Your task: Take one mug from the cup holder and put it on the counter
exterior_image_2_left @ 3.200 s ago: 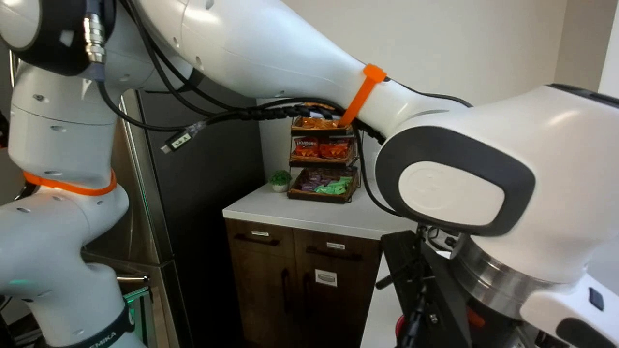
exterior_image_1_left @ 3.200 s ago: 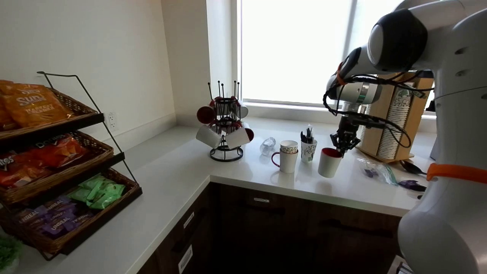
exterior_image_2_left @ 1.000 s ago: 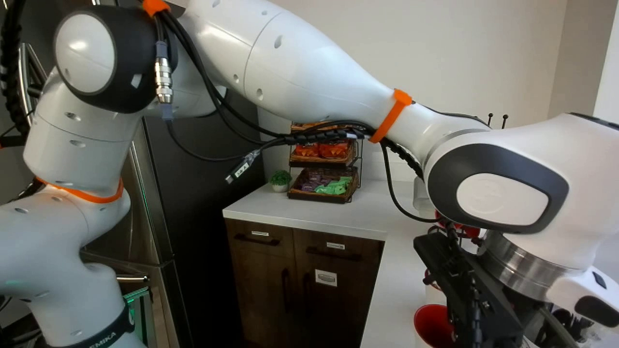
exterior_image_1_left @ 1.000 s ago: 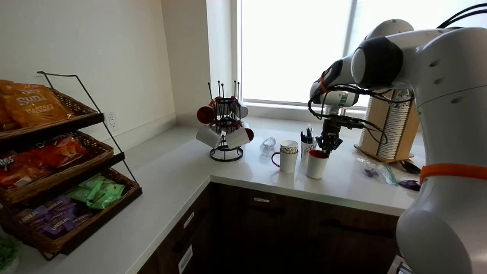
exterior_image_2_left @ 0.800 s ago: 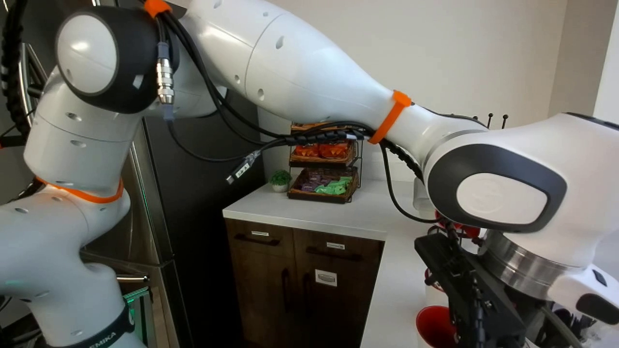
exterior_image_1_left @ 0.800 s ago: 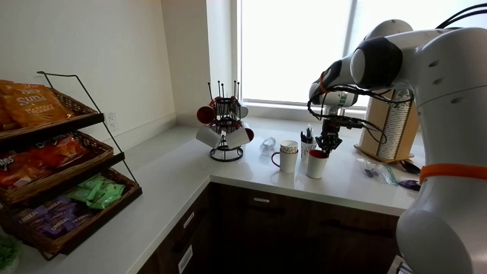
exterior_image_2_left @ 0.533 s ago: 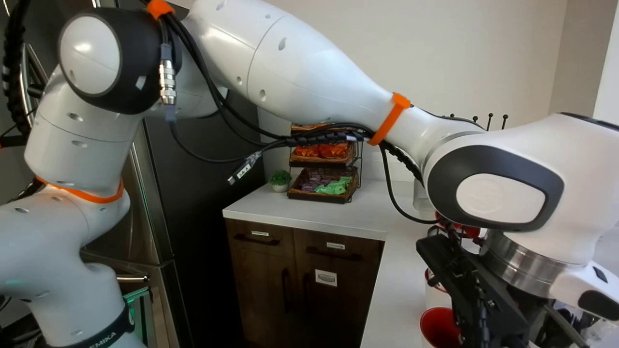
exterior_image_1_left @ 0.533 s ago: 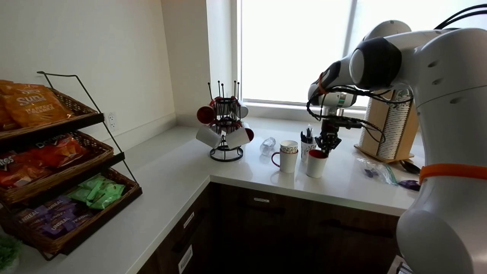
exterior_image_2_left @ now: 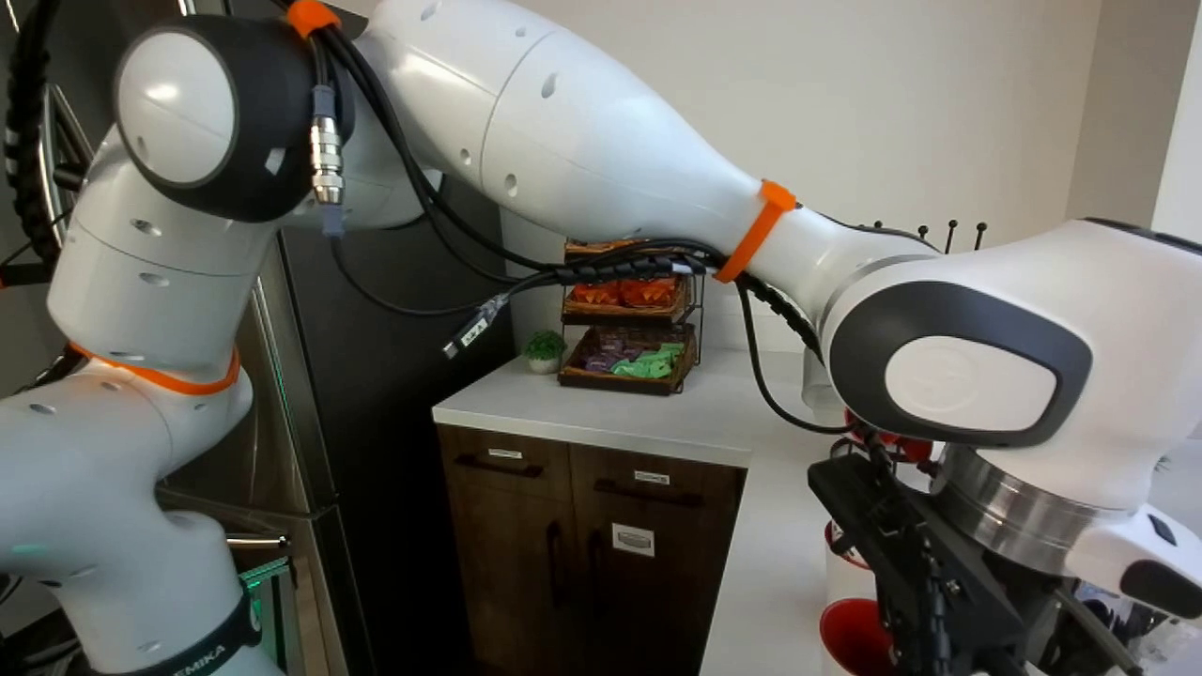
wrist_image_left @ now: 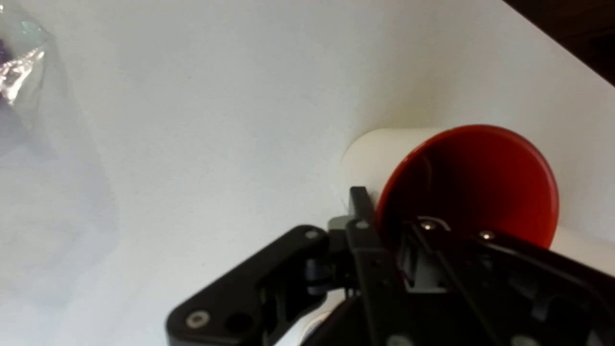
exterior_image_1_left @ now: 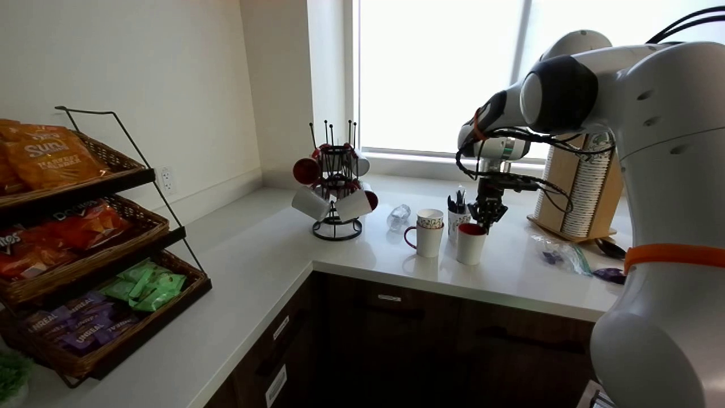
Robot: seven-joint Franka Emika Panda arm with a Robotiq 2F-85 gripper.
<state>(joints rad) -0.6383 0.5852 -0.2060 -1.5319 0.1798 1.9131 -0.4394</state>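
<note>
- Broadly, the L-shaped pale counter (exterior_image_1_left: 243,255) runs through both exterior views over dark brown cabinets (exterior_image_2_left: 512,535); the wrist view gets a pale stretch of it and a dark corner past its edge.
- A dark refrigerator (exterior_image_2_left: 404,376) and a bright window (exterior_image_1_left: 442,73) each show in a single exterior view.
- The robot arm (exterior_image_2_left: 601,141) fills much of both exterior views.
- The tiered snack rack (exterior_image_1_left: 113,186) appears in both exterior views; UNREAL on its purple packs (exterior_image_1_left: 85,317) can be read in an exterior view.
- The black wire mug tree (exterior_image_1_left: 337,178), hung with red and white mugs (exterior_image_1_left: 354,205), stands whole in an exterior view; where the arm blocks it, only prongs (exterior_image_2_left: 952,225) and patches of red come through.
- A clear plastic bag (exterior_image_1_left: 558,255) lies on the counter in an exterior view; the wrist view catches shiny clear plastic (wrist_image_left: 21,72) at its upper left.
- The gripper (wrist_image_left: 390,209) is clenched on the wall of a white red-lined mug (exterior_image_1_left: 470,247), well apart from the tree, near the counter's front edge. Whether its base touches the counter, I cannot tell.
- Just beside it, an exterior view shows a red-handled mug (exterior_image_1_left: 428,242) with a patterned paper cup (exterior_image_1_left: 430,214) in it.
- Only the wrist view separates the fingers (wrist_image_left: 361,206): one outside the rim, one inside.
</note>
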